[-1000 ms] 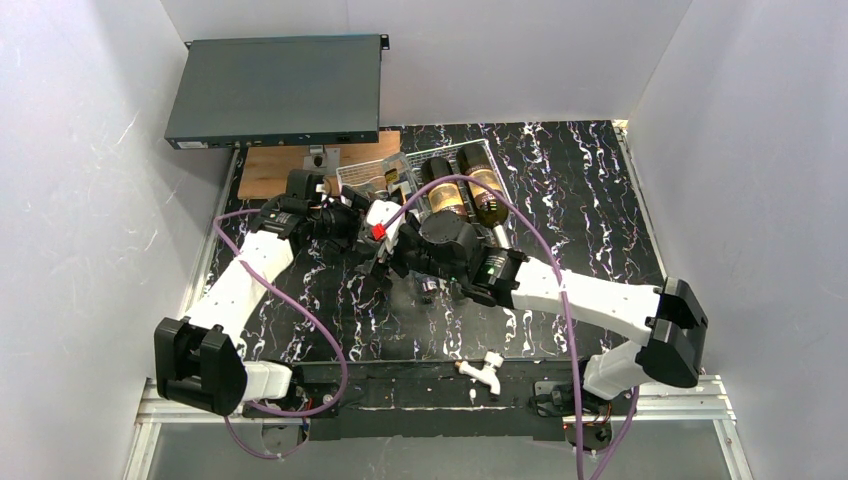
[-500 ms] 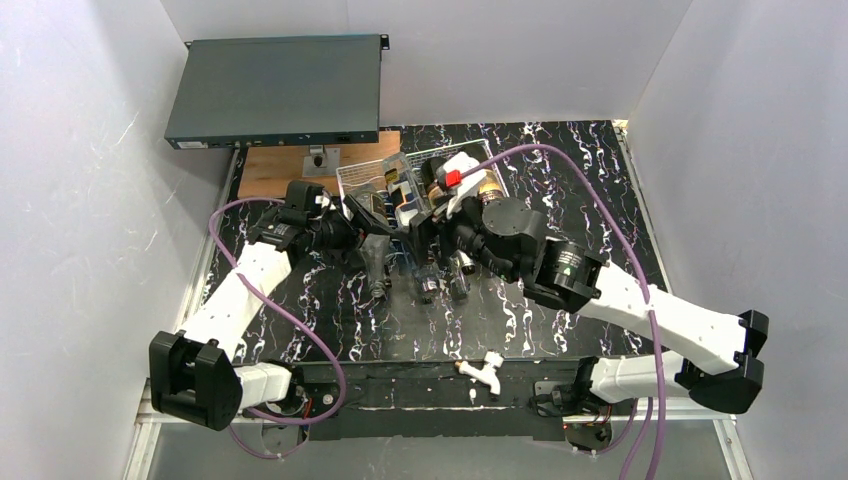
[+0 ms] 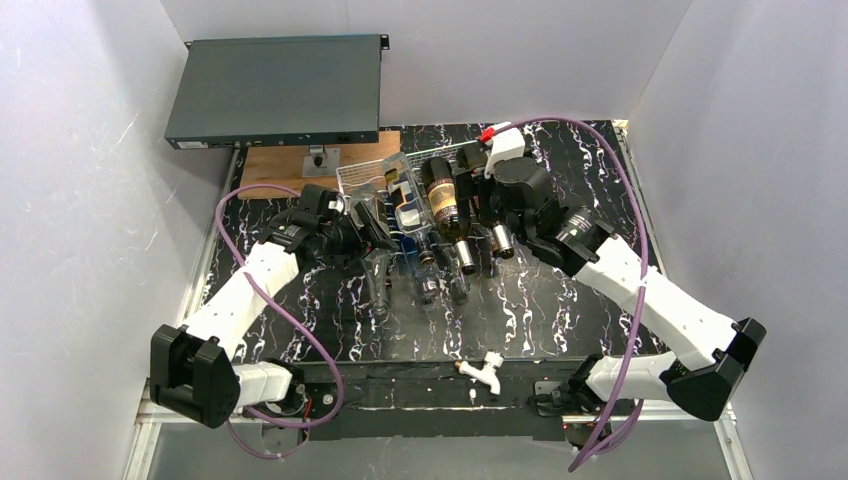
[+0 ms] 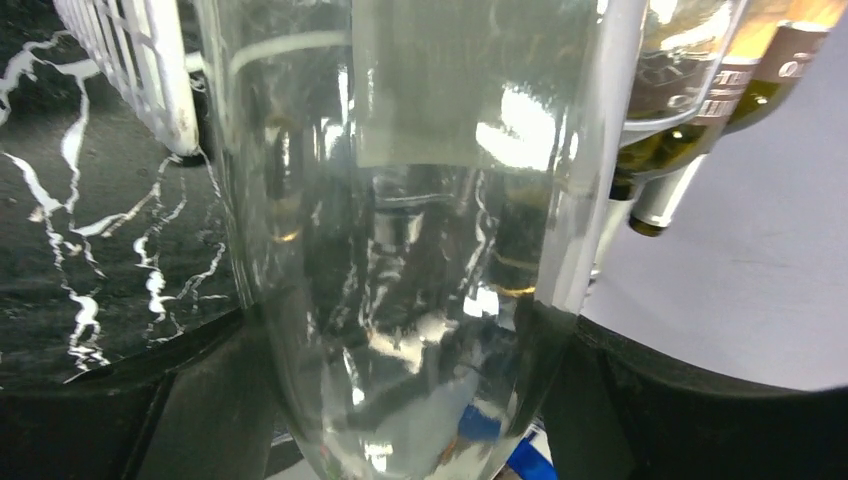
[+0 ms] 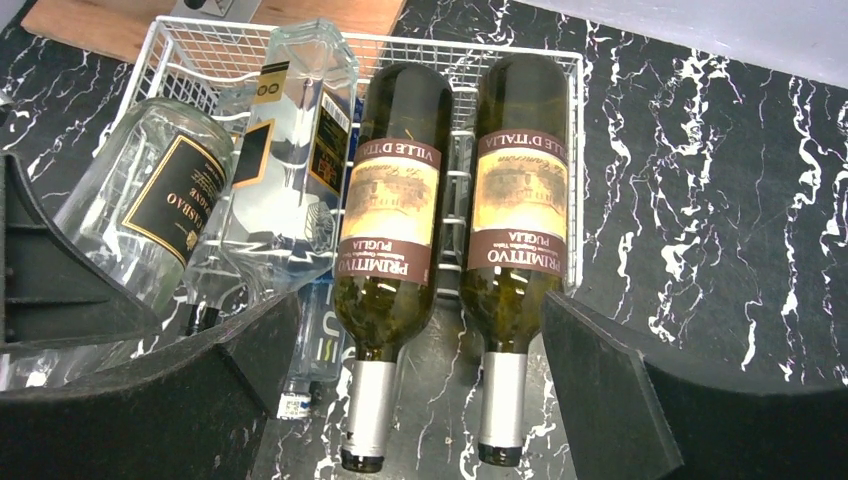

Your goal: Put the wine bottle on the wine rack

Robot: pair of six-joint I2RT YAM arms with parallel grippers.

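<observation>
Black marbled worktop (image 5: 700,150): one white wine rack (image 5: 200,45), two dark wine bottles (image 5: 392,210) side by side; left jaws clamp one clear bottle (image 4: 420,250), right jaws wide

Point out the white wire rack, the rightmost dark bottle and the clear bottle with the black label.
white wire rack (image 5: 200,50), right wrist view, far left wire grid.
rightmost dark bottle (image 5: 518,210), right wrist view, its paper label.
clear bottle with the black label (image 5: 172,200), right wrist view, the black label.
</observation>
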